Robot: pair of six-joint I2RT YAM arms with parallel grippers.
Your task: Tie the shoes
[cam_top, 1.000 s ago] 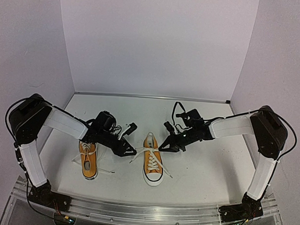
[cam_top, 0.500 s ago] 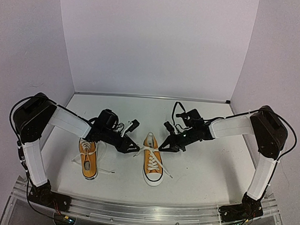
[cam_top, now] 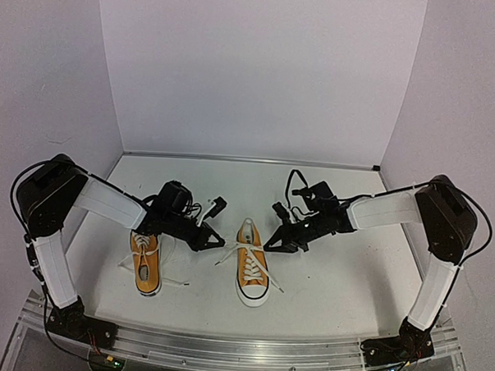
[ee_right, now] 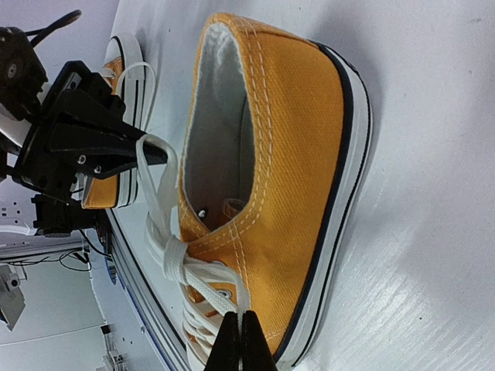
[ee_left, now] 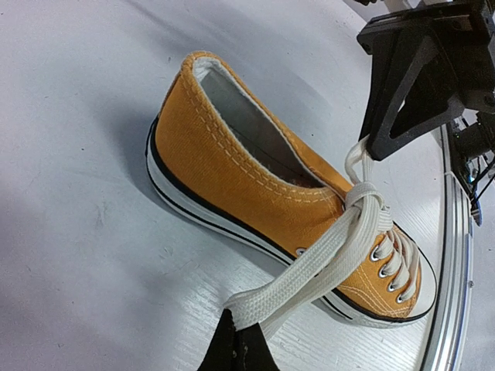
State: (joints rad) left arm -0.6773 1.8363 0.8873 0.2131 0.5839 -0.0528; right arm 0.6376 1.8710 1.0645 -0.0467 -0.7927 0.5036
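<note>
Two orange-yellow shoes lie on the white table, one at the left (cam_top: 145, 266) and one in the middle (cam_top: 251, 272), the left one's toe toward the back, the middle one's toward the near edge. My left gripper (cam_top: 218, 245) is shut on a white lace loop (ee_left: 309, 267) pulled out to the middle shoe's (ee_left: 247, 185) left side. My right gripper (cam_top: 269, 246) is shut on the other lace strand (ee_right: 203, 272) at that shoe's (ee_right: 286, 170) right side. A first knot (ee_left: 365, 199) sits over the top eyelets. The two grippers face each other across the shoe, each showing in the other's wrist view.
The left shoe's laces (cam_top: 163, 279) trail loose on the table around it. A metal rail (cam_top: 240, 349) runs along the near edge. Pale walls close in the back and both sides.
My left gripper has closed on the lace loop beside the middle shoe after shifting slightly up and toward it. The right gripper has stayed shut in place.
</note>
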